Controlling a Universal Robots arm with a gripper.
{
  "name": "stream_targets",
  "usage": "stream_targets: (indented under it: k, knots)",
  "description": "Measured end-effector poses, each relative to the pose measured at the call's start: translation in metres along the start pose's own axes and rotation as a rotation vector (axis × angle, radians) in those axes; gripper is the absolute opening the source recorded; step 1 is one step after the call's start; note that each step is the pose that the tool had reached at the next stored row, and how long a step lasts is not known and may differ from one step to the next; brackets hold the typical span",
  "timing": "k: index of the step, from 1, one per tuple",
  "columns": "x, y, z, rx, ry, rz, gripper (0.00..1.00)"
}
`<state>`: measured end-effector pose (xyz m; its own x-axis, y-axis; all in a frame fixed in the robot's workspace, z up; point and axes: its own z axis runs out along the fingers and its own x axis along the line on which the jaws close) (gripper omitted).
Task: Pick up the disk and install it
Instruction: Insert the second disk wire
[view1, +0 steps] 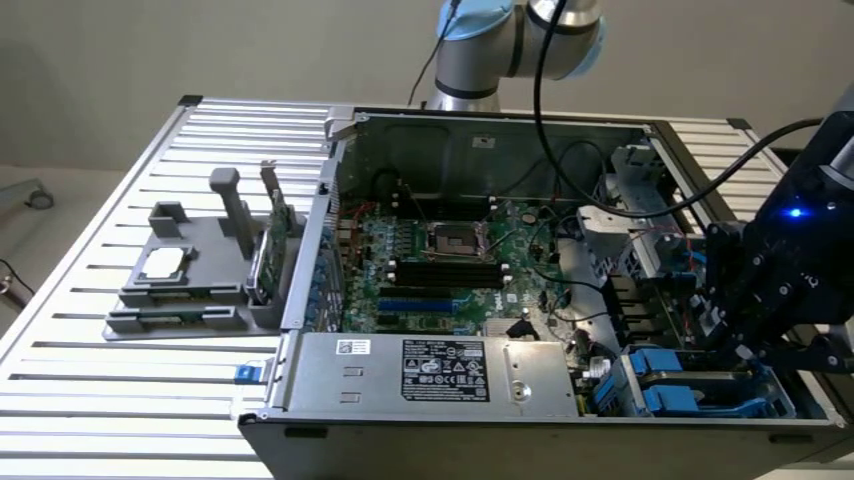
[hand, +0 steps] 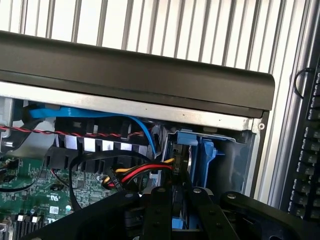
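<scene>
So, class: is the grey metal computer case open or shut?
Open: the grey metal computer case has no side panel on, and the green motherboard shows inside.

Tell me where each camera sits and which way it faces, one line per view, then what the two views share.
Exterior view: off the arm, raised, looking down into the open computer case on the slatted table; the arm and the gripper, at the exterior view's right, show.
Wrist view: on the wrist, looking past the gripper, shut on the disk, toward the blue drive bay.
Shared: the motherboard, the case and the table.
</scene>
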<state>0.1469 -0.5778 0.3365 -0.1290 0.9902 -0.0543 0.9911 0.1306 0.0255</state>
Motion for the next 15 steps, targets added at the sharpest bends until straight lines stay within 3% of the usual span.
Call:
stream_targets:
  k: [15]
  knots:
    - [0.0044, -0.0004, 0.0007, 0.0015, -0.0113, 0.000, 0.18]
